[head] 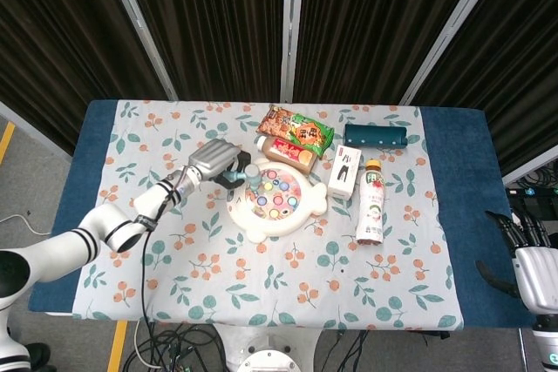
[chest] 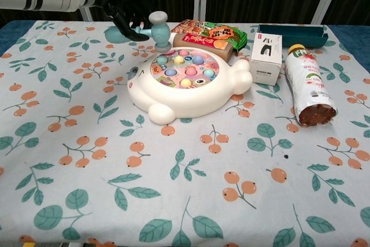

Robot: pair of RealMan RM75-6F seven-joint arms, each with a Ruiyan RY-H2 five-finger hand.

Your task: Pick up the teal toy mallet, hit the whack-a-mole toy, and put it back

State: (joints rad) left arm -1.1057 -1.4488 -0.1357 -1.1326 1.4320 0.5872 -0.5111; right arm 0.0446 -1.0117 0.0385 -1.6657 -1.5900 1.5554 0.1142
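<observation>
My left hand (chest: 124, 15) (head: 218, 163) grips the handle of the teal toy mallet (chest: 157, 27) (head: 248, 175). The mallet's head hangs in the air just above the far left edge of the whack-a-mole toy (chest: 188, 85) (head: 277, 200), a white animal-shaped base with several pastel pegs. The mallet head does not touch the pegs. My right hand (head: 528, 254) rests off the table's right edge with its fingers spread and nothing in it; the chest view does not show it.
Behind the toy lie a snack bag (chest: 211, 30) and a brown bottle with a red label (chest: 202, 43). A white carton (chest: 266, 55), a bottle on its side (chest: 308, 88) and a dark teal case (chest: 289, 32) occupy the right. The floral cloth (chest: 144, 189) covers the table.
</observation>
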